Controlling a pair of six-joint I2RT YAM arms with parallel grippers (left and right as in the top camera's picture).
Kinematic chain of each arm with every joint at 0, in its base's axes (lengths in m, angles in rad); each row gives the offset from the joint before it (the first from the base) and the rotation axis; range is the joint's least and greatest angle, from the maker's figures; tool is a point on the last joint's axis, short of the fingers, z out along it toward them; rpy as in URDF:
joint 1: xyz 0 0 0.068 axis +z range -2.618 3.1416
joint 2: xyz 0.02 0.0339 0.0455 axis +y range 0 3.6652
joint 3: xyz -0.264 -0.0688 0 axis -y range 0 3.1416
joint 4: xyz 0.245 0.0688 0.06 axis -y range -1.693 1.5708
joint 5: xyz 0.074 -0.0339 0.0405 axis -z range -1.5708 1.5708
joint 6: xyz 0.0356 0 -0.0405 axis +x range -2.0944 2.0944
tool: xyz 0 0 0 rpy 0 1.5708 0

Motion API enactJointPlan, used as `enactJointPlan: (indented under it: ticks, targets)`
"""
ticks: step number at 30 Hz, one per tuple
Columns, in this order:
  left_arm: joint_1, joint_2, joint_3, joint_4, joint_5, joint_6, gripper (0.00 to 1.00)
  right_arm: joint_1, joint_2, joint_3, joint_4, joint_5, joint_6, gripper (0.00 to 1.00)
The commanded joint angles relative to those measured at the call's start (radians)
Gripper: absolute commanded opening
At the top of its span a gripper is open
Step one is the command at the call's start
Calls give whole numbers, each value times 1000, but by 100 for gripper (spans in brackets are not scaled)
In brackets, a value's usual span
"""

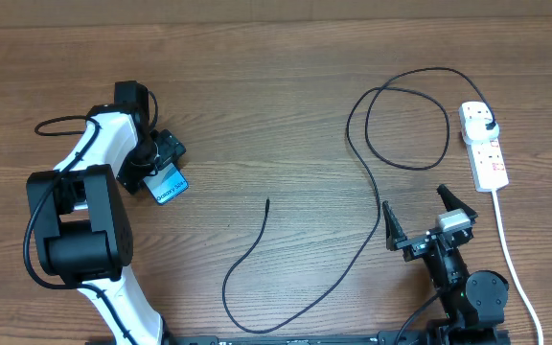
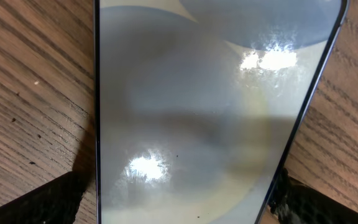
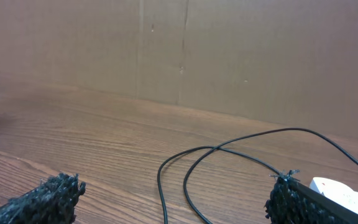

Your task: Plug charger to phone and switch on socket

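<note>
Overhead view puts the phone (image 1: 168, 183) at centre left of the frame, its lit face poking out below the left gripper (image 1: 164, 161), which stands over it with jaws spread wide. Left wrist view has the phone running up the frame between the two fingers (image 2: 39, 200); whether either finger touches its edge I cannot tell. The charger (image 1: 448, 129) is already plugged into the socket (image 1: 487, 158) at upper right, and its connector tip (image 1: 267, 202) lies free at mid-frame, to the right of the phone and slightly below it, well apart. The right gripper (image 1: 422, 218), open and empty, sits at lower right with the tip off to its left. With the left arm at the phone, fetching the tip probably falls to the right
</note>
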Motion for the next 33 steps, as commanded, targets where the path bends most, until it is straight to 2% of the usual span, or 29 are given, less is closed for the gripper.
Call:
enactJointPlan:
  ticks: [1, 16, 26, 33]
  targets:
    - [-2, 21, -9, 0, -26, -14, 100, -6, -8, -11, 5, 6, -4, 100]
    - [-2, 21, -9, 0, -25, -14, 100, -6, -8, -11, 5, 6, -4, 100]
    - [-2, 21, -9, -1, -25, -13, 93, -6, -8, -11, 5, 6, -4, 100]
    - [-2, 21, -9, -1, -25, -13, 92, -6, -8, -11, 5, 6, -4, 100]
